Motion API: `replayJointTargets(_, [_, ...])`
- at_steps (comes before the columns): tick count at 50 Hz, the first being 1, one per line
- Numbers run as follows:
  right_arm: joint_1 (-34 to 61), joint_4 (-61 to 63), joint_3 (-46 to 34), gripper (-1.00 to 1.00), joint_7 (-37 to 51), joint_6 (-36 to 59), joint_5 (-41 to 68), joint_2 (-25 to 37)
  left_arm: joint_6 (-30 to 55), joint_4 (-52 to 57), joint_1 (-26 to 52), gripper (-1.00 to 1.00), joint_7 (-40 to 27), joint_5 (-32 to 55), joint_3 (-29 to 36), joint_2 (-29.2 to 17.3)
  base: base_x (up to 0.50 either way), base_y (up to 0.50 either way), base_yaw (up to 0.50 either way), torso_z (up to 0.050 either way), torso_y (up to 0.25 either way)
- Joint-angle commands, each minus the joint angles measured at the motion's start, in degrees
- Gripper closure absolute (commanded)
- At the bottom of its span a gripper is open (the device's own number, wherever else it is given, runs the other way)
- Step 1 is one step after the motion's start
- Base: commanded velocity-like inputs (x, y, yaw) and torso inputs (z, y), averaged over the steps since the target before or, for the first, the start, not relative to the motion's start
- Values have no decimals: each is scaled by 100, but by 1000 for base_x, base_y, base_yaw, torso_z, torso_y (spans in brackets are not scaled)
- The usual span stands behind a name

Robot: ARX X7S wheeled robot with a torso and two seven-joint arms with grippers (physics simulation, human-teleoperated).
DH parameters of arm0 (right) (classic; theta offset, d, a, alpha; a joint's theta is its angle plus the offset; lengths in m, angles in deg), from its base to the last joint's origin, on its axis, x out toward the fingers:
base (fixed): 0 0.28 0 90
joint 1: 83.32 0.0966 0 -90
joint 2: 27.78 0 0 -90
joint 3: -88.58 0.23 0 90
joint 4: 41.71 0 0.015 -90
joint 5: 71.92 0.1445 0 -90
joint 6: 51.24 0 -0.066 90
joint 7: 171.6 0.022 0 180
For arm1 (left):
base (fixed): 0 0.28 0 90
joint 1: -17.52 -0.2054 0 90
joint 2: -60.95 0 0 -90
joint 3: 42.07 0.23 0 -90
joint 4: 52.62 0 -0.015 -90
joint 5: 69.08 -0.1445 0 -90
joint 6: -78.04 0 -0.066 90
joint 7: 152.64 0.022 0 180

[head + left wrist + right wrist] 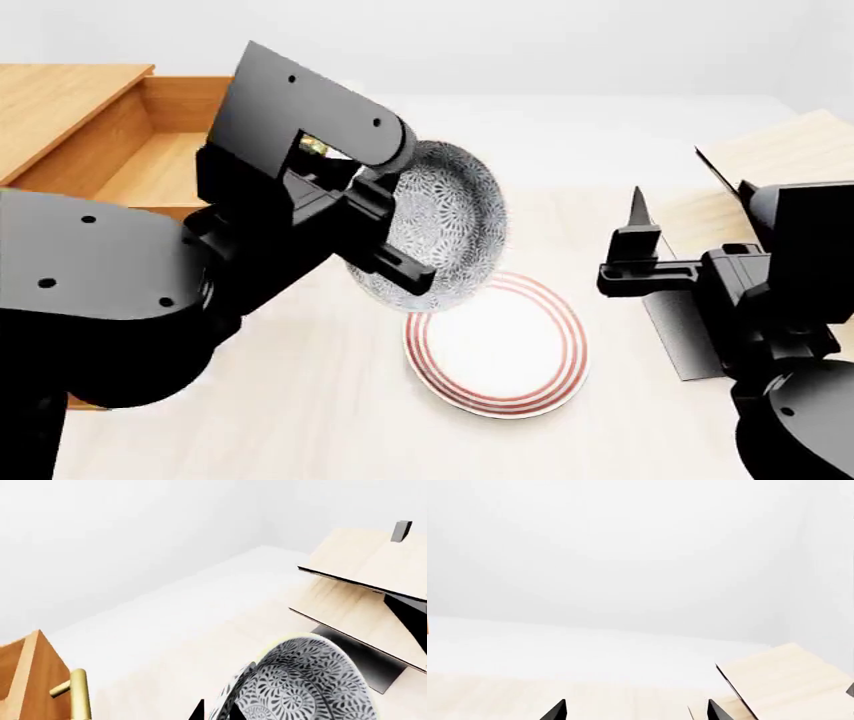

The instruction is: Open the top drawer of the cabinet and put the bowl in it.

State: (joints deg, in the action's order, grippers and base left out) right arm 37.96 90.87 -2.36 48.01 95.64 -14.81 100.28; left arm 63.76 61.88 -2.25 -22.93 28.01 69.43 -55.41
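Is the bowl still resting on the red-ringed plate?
Apart. The head view shows the bowl tipped on edge in the left gripper, lifted above the plate, not sitting on it.

All three renders are bright, evenly lit and sharp, with no glare or blur, the white walls almost washed out, and only a soft faint shadow lies on the pale counter (pixel 320 400) under the plate (pixel 497 345) below the left fingers (pixel 400 268).
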Motion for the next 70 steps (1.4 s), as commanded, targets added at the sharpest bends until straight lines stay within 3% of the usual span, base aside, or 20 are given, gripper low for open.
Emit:
replayJointTargets(1, [-25,20,26,-100,16,-28,25,25,-224,-789,1181,100,-332,39,-131,286,0,0,0,0,0])
replayJointTargets(10, [5,29,-28,-100,38,-16,32,15,-472,-1526,1933,100,-294,-218,-260,411,0,0,0,0,0])
replayJointTargets(30, [-55,-18,-78,-100,-10,-118,-47,36,-1503,-3816,2691,100,804,-2394,184,332,0,0,0,0,0])
replayJointTargets(48, [-69,-90,-152,-100,-36,-179,-113,33,-2545,-5596,2692,100,1487,-3440,477,367,0,0,0,0,0])
replayJointTargets(70, [70,-106,-186,-100,59,-63,3,64,-3401,-7509,2615,100,2033,-4044,644,507,0,0,0,0,1])
